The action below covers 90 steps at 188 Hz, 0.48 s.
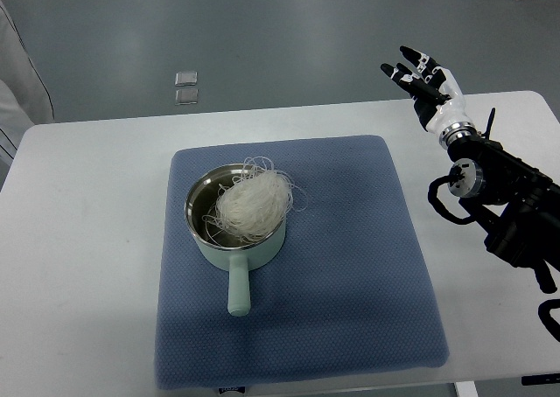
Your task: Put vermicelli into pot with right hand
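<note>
We see the vermicelli resting inside the pot on the blue mat, with some strands over the rim. Our right hand is empty, fingers spread, well apart at the table edge. We judge only the retreat is left; we should keep clear of the pot.

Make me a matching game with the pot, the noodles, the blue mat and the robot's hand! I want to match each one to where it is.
Things:
1. vermicelli
2. pot
3. blue mat
4. right hand

Places:
A. lying flat on the white table
B. standing on the mat
C. raised by the table's far right edge, fingers open, empty
D. piled inside the pot

Pairs: 1-D, 2-B, 3-A, 4-C
</note>
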Tool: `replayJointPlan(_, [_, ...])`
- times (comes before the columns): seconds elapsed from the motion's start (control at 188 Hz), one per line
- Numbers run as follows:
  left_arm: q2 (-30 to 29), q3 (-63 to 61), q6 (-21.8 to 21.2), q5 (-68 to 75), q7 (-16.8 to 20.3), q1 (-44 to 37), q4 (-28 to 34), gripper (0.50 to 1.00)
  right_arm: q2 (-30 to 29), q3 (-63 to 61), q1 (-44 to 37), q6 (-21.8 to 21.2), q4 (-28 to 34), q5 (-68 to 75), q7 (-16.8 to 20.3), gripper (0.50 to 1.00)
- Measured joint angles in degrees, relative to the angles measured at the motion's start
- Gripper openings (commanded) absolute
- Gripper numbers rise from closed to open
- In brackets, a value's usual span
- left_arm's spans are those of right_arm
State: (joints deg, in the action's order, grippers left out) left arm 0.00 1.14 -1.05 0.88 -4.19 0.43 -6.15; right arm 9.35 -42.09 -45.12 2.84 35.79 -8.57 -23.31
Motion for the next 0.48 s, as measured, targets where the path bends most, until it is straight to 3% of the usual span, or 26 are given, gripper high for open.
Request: replayJointPlan(0.479, [0.0, 0.0, 0.0, 0.0, 0.0, 0.0, 0.0, 1.0, -1.1, 0.0, 1.1, 3.0, -0.5, 0.0, -0.5, 0.915])
